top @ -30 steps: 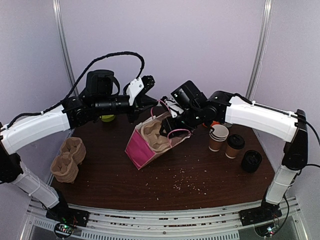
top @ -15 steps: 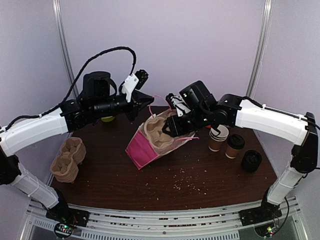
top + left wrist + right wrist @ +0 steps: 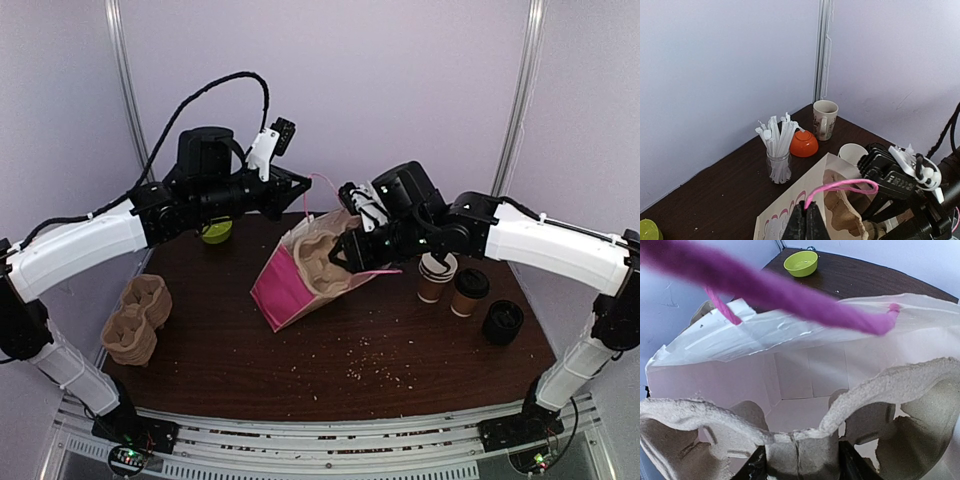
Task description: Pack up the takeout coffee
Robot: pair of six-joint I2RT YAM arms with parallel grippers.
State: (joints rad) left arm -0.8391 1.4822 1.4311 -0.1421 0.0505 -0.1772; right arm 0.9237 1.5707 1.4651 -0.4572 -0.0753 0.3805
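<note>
A pink and white paper bag [image 3: 290, 290] stands tilted at mid-table. My left gripper [image 3: 808, 214] is shut on its pink handle [image 3: 840, 187] and holds the mouth up. It also shows in the top view [image 3: 298, 203]. My right gripper [image 3: 802, 462] is part open at a brown pulp cup carrier [image 3: 875, 390], which sits partly inside the bag mouth [image 3: 318, 262]. The takeout coffee stands to the right: an open brown cup [image 3: 436, 275], a cup with a black lid [image 3: 469, 291] and a black lidded item [image 3: 502, 322].
A stack of pulp carriers [image 3: 135, 318] lies at the left. A green bowl [image 3: 214, 235] sits at the back. A jar of straws [image 3: 777, 155], an orange bowl [image 3: 804, 144] and a cream mug [image 3: 824, 119] stand behind the bag. Crumbs dot the table front.
My left gripper has lifted the pink handle, and the bag mouth now stands higher and more open. My right gripper has risen a little with the carrier in the mouth.
</note>
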